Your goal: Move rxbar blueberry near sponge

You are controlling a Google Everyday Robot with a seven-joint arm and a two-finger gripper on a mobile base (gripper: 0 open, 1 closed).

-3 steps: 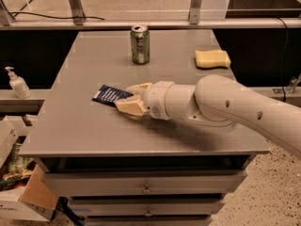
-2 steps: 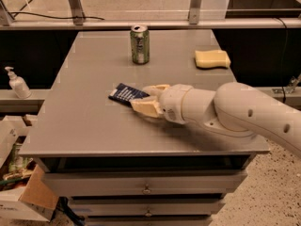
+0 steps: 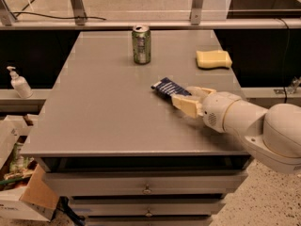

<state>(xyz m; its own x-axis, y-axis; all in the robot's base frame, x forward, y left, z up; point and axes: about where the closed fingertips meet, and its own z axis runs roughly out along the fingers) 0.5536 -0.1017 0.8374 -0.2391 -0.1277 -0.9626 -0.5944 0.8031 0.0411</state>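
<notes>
Camera view: the pincer [image 3: 182,96] reaches in from the right, low over the grey tabletop [image 3: 103,102], pinching the near end of the rxbar blueberry [image 3: 169,86]; the sponge [image 3: 213,59] lies apart toward the far right edge, a green can [image 3: 141,44] far centre

No legible text, rxbar blueberry [image 3: 167,85] print unreadable, pincer [image 3: 181,95] gripping it, right side of table [image 3: 103,112]

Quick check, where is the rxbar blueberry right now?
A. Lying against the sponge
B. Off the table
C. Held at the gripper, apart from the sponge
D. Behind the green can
C: the gripper is closed on one end of the rxbar blueberry, and a gap separates the bar from the sponge.
</notes>
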